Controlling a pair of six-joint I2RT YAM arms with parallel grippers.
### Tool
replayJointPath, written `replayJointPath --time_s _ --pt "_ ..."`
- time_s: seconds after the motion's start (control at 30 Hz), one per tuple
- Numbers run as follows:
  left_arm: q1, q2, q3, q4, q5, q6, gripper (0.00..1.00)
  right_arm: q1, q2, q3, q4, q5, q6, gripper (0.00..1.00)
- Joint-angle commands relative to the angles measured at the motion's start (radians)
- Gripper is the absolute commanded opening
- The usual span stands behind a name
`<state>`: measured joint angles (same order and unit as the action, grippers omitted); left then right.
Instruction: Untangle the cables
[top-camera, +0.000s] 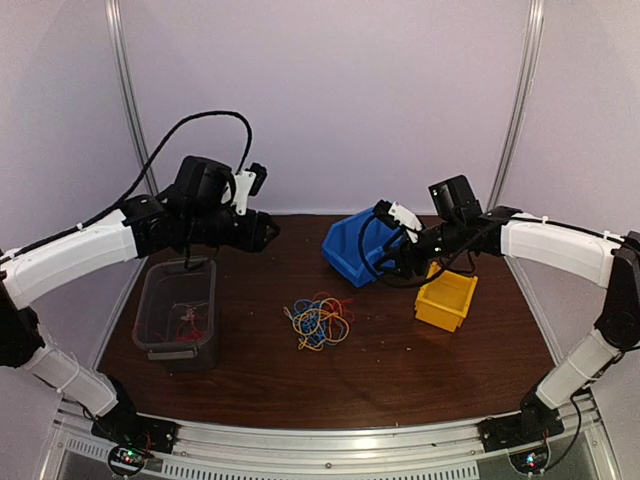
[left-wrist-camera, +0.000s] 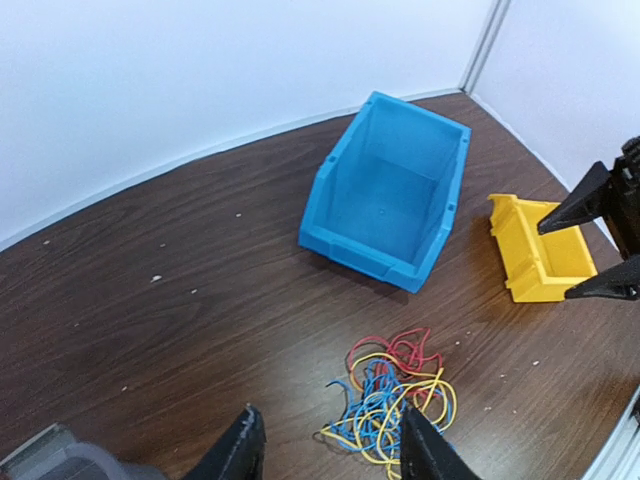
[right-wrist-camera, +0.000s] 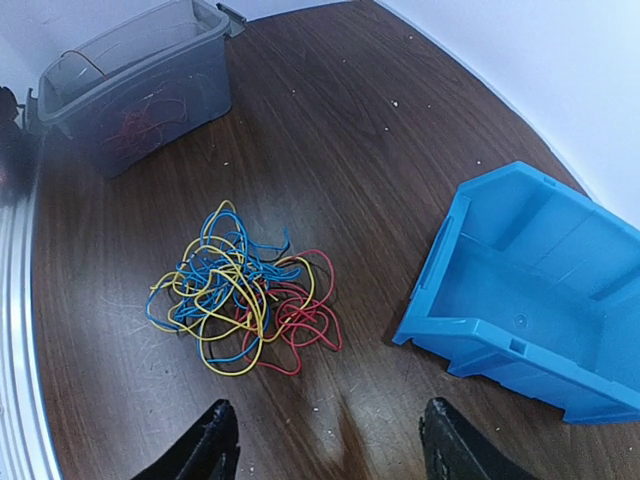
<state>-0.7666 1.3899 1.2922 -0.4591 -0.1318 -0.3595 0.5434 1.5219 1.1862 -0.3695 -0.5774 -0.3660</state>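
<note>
Both the left fingers (left-wrist-camera: 238, 452) and right fingers (right-wrist-camera: 208, 452) hang spread, empty; I'd pinch one outer loop of the thin tangled red, blue and yellow wires (right-wrist-camera: 235, 290), lifting slowly.

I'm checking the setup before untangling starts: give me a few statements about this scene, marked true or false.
1. The tangle lies on the table, between the grey bin and the blue bin. True.
2. The blue bin holds cables. False: it is empty.
3. The left gripper and the right gripper are open and hold nothing. True.
4. The grey bin is empty. False: red wire lies in it.
5. The left gripper touches the tangle. False: it hangs above the table, clear of it.
</note>
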Motion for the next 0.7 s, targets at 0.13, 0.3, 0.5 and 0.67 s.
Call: replayJointPath --time_s 0.13,0.3,0.5,0.67 --pt "-0.027 0.195 0.002 0.185 0.200 0.030 0.49 -0.032 0.019 -0.026 0.072 -0.111 -0.007 0.52" --pt "-0.053 0.252 -0.007 0.196 0.266 0.032 0.47 -0.036 0.051 -0.068 0.096 -0.149 -0.022 0.47" --pt "-0.090 0.325 0.012 0.196 0.289 0.031 0.47 -0.040 0.079 -0.101 0.131 -0.165 -0.028 0.45" --pt "-0.119 0.403 0.064 0.182 0.288 0.030 0.48 -0.044 0.088 -0.125 0.153 -0.181 -0.018 0.43"
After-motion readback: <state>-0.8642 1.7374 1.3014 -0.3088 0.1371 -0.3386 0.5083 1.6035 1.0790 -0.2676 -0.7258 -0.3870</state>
